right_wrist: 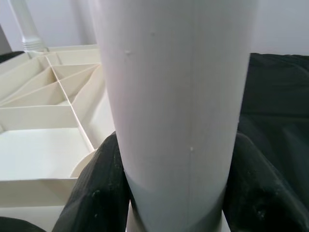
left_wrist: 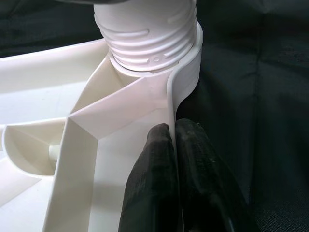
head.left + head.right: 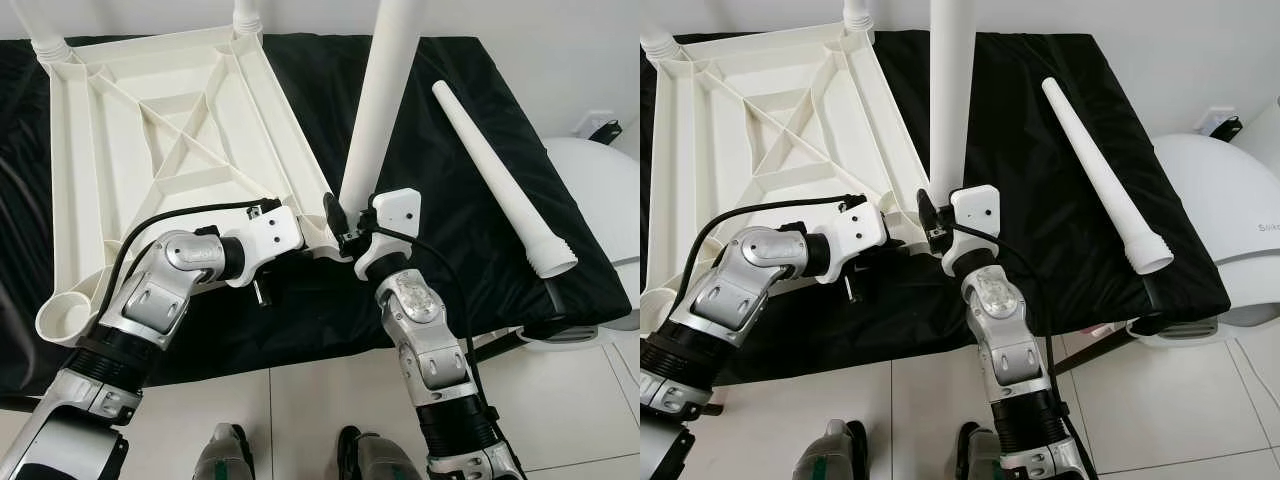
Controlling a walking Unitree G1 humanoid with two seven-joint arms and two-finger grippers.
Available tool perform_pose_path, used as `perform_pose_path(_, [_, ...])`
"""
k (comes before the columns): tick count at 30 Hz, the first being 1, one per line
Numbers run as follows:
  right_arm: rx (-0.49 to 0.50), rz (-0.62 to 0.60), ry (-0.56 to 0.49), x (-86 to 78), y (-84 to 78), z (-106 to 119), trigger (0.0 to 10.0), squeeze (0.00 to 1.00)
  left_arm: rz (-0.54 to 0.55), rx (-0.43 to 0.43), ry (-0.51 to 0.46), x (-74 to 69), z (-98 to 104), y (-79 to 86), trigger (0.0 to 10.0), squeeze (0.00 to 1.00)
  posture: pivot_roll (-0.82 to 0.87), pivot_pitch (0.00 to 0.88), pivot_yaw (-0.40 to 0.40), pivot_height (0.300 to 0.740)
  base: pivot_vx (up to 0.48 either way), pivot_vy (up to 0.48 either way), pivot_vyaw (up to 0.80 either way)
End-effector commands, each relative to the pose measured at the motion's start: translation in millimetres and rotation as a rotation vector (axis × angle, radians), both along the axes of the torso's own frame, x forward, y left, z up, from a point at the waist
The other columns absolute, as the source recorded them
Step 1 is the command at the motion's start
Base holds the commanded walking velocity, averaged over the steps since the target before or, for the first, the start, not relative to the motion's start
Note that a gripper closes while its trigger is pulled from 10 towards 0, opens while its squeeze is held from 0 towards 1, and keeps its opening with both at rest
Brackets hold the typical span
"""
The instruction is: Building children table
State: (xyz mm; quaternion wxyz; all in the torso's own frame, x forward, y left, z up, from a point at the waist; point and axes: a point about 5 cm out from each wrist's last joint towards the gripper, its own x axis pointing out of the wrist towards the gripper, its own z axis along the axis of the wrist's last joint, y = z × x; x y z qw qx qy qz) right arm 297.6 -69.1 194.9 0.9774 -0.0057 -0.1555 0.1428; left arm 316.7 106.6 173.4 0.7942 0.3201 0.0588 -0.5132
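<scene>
Cross-threading is the main risk: the right gripper [image 3: 350,232] clamps the upright table leg [image 3: 380,100] at the near corner socket of the upside-down white tabletop [image 3: 150,140], while the left gripper [image 2: 176,159] pinches the tabletop's rim. A tilted leg could jam; a spare leg [image 3: 500,180] lies on the black cloth [image 3: 470,260].

We are looking at a white plastic tabletop [image 3: 170,150] lying upside down on the black-covered surface, its ribbed, cross-braced underside facing up. Two legs are standing in its far corner sockets, and a third leg [image 3: 378,100] is rising upright from the near right corner socket, its ridged end [image 2: 147,34] sitting in the ring. A fourth tapered white leg [image 3: 500,175] is lying loose to the right, wide ridged end nearest us. The near left socket [image 3: 65,318] is sitting empty.
</scene>
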Motion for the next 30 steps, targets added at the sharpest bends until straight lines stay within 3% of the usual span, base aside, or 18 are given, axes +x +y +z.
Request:
perform_pose_path(1, [0.078, -0.067, 0.024, -6.1, 3.6, -2.1, 0.0, 0.0, 0.052, 0.09, 0.183, -9.7, -48.7, 7.6, 10.0, 0.0, 0.09, 0.216, -0.026, 0.74, 0.0, 0.0, 0.0])
perform_pose_path(13, [0.071, -0.029, 0.041, -7.4, 10.3, -4.4, 0.0, 0.0, 0.052, 0.095, 0.178, -9.7, -48.0, 8.5, 10.0, 0.0, 0.09, 0.204, -0.029, 0.74, 0.0, 0.0, 0.0])
perform_pose_path(14, [0.07, -0.028, 0.046, -7.4, 10.7, -4.8, 4.3, 0.0, 0.052, 0.095, 0.178, -9.5, -47.9, 8.6, 10.0, 0.0, 0.09, 0.2, -0.029, 0.74, 0.0, 0.0, 0.0])
perform_pose_path(15, [0.071, -0.029, 0.052, -7.1, 10.7, -5.4, 10.0, 0.0, 0.052, 0.096, 0.177, -9.2, -48.0, 8.7, 10.0, 0.0, 0.09, 0.196, -0.03, 0.74, 0.0, 0.0, 0.0])
perform_pose_path(17, [0.071, -0.029, 0.052, -7.1, 10.7, -5.4, 10.0, 0.0, 0.052, 0.096, 0.177, -9.2, -48.0, 8.7, 10.0, 0.0, 0.09, 0.196, -0.03, 0.74, 0.0, 0.0, 0.0])
perform_pose_path(18, [0.074, -0.032, 0.057, -6.4, 10.2, -5.8, 10.0, 1.0, 0.051, 0.096, 0.176, -8.9, -48.1, 8.3, 10.0, 0.0, 0.09, 0.193, -0.028, 0.74, 0.0, 0.0, 0.0])
perform_pose_path(30, [0.068, 0.015, 0.023, 2.2, -2.4, -1.6, 10.0, 1.0, 0.047, 0.097, 0.173, -7.3, -47.2, 7.3, 10.0, 0.0, 0.09, 0.194, -0.026, 0.74, 0.0, 0.0, 0.0])
